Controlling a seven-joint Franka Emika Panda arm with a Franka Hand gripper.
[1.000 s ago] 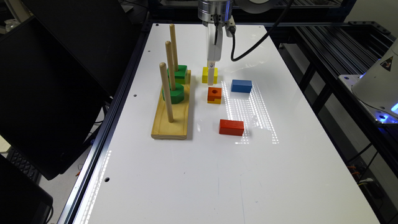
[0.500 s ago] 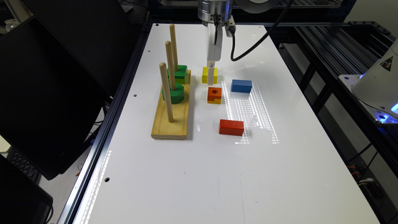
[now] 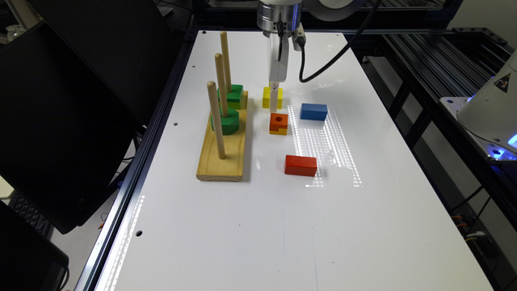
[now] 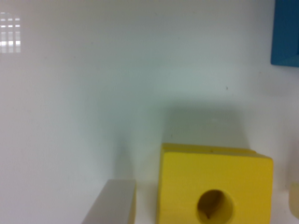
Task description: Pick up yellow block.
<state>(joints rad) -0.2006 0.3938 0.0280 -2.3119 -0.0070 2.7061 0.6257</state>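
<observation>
The yellow block lies on the white table just past the orange-topped block. In the wrist view the yellow block shows its round hole, facing up. My gripper hangs straight down over it, reaching table level. The wrist view has my gripper open, with one grey finger a small gap off one side of the block and the other finger at the frame edge on the opposite side. Neither finger touches the block.
A blue block sits to the exterior view's right of the yellow one, and a red block lies nearer the camera. A wooden peg base with three pegs and green pieces stands on the exterior view's left.
My gripper is still down over the yellow block, at about the same height as before. The blocks have not moved.
</observation>
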